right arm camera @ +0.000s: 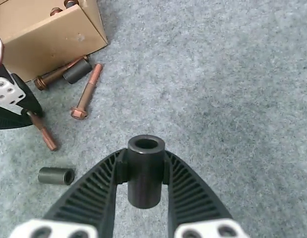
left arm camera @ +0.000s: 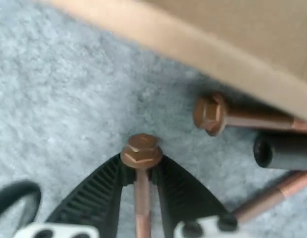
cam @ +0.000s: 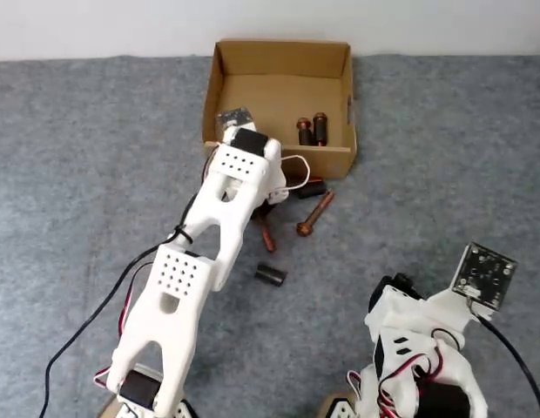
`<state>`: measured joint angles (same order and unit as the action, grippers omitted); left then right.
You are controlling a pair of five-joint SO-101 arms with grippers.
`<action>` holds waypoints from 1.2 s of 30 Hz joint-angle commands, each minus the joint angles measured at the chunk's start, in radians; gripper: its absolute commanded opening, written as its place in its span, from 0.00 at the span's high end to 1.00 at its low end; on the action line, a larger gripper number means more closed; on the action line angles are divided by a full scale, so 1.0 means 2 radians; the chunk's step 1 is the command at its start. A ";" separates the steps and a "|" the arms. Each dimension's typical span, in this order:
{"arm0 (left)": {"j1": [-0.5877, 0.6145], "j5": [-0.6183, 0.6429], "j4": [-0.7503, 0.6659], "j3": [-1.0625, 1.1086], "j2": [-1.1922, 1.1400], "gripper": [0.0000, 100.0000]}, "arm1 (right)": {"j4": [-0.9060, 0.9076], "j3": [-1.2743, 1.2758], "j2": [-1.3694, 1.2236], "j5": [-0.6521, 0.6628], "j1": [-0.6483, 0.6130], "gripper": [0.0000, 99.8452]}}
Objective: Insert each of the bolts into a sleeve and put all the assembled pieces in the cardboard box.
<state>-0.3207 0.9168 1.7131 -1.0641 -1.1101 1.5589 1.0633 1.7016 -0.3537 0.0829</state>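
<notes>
My left gripper (left arm camera: pixel 142 162) is shut on the shank of a copper bolt (left arm camera: pixel 141 150), hex head out front, just before the cardboard box (left arm camera: pixel 193 44). From above, that bolt (cam: pixel 267 236) sticks out under the left arm near the box (cam: pixel 253 52) front. My right gripper (right arm camera: pixel 145 161) is shut on a black sleeve (right arm camera: pixel 145 191), held upright with its bore showing, over the carpet near the front right. Two assembled pieces (cam: pixel 311 129) stand inside the box.
A loose sleeve (cam: pixel 271 275) lies on the grey carpet between the arms. Another bolt (cam: pixel 314 214) lies at an angle before the box, and a sleeve (cam: pixel 313 187) and a bolt (right arm camera: pixel 54 77) rest against its front wall.
</notes>
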 commanded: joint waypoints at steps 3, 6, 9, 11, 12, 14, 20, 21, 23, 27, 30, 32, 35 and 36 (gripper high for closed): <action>0.003 0.000 0.021 -0.082 0.009 1.00 | -0.011 -0.003 0.000 -0.002 0.006 0.99; 0.007 -0.017 0.021 -0.124 0.014 1.00 | -0.011 -0.003 0.000 -0.002 0.006 0.99; 0.008 -0.041 0.021 -0.150 0.034 1.00 | -0.011 -0.003 0.000 -0.002 0.006 0.99; 0.008 -0.064 0.021 -0.156 0.056 1.00 | -0.011 -0.003 0.000 -0.002 0.006 0.99; 0.008 -0.074 0.021 -0.157 0.068 1.00 | -0.011 -0.003 0.000 -0.002 0.006 0.99; 0.008 -0.094 0.021 -0.157 0.096 1.00 | -0.011 -0.003 0.000 0.000 0.006 0.99; 0.019 -0.138 0.021 -0.155 0.178 1.00 | -0.016 -0.003 0.000 0.023 0.006 0.99; 0.021 -0.144 0.021 -0.155 0.191 1.00 | -0.016 -0.003 0.000 0.023 0.006 0.99; 0.022 -0.160 0.021 -0.155 0.216 1.00 | -0.016 -0.003 0.000 0.023 0.003 0.99; 0.018 -0.181 0.021 -0.154 0.263 1.00 | -0.016 -0.003 0.000 0.022 -0.034 0.99; 0.014 -0.199 0.022 -0.153 0.295 1.00 | -0.019 -0.002 0.000 0.021 -0.057 0.99; 0.010 -0.212 0.022 -0.142 0.317 1.00 | -0.026 0.008 0.001 0.023 -0.061 0.99; 0.001 -0.217 0.022 -0.086 0.367 1.00 | -0.036 0.012 0.000 0.023 -0.062 0.99; -0.002 -0.217 0.022 -0.059 0.388 1.00 | -0.036 0.012 0.000 0.023 -0.062 0.99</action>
<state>-0.3069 0.4994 1.7361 -1.2666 -0.4795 1.5159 1.0971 1.7016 -0.3214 -0.0292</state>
